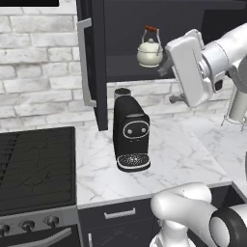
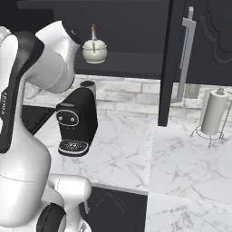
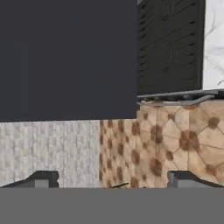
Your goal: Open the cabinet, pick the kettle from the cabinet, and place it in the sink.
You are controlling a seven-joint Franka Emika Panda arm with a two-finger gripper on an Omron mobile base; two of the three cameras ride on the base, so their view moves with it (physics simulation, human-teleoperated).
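cabinet point(image 1: 96, 62): both doors swung open, silver bar handles facing out.
kettle point(image 1: 150, 52): sitting on the cabinet shelf, handle up, above the coffee machine point(image 1: 130, 135).
gripper point(image 3: 113, 180): raised to shelf height just right of the kettle, not touching it.
fingers point(image 3: 43, 178): spread wide, nothing between them.
counter point(image 1: 183, 154): marble, coffee machine on it, stove point(image 1: 36, 164) to its left, paper towel holder point(image 2: 213, 113) off to the right.

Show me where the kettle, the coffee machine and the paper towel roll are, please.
kettle point(image 1: 150, 53): left base view, on its rounded cream body.
coffee machine point(image 1: 130, 129): left base view, on its black front face.
paper towel roll point(image 2: 213, 113): right base view, on the middle of the white roll.
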